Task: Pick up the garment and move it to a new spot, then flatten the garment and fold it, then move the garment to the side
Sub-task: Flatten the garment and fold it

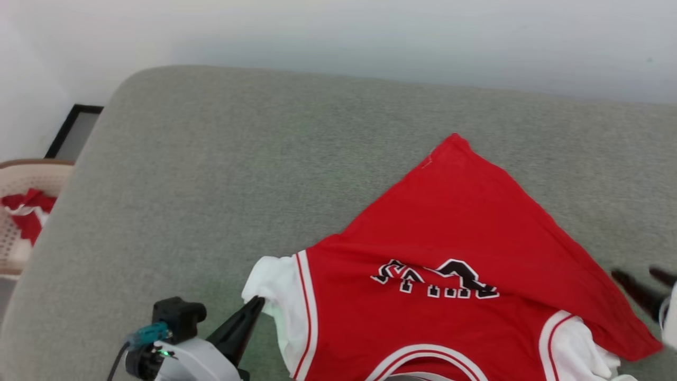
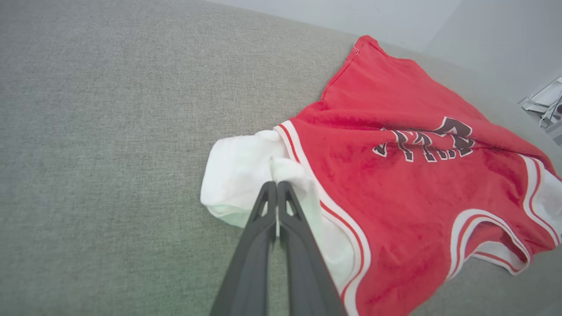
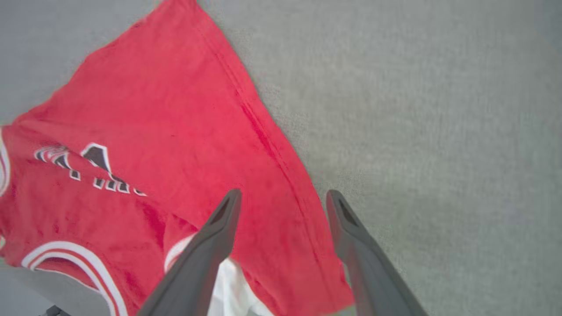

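Observation:
The garment (image 1: 455, 233) is a red jersey with white sleeves and black white-edged lettering. It lies spread and rumpled on a grey cushioned surface (image 1: 211, 174), collar toward me. My left gripper (image 1: 257, 302) is at the garment's left white sleeve (image 2: 237, 175), and its fingers (image 2: 263, 210) are shut, pinching a raised fold of that sleeve. My right gripper (image 1: 641, 275) stands open just over the garment's right red edge (image 3: 281, 158). Its two fingers (image 3: 224, 215) straddle the hem seam with nothing gripped between them.
A pale woven basket (image 1: 16, 174) holding a small red-and-white cloth (image 1: 26, 211) sits off the cushion's left edge, by a dark-framed panel (image 1: 74, 132). A pale wall runs behind. Bare grey cushion stretches to the left and back of the garment.

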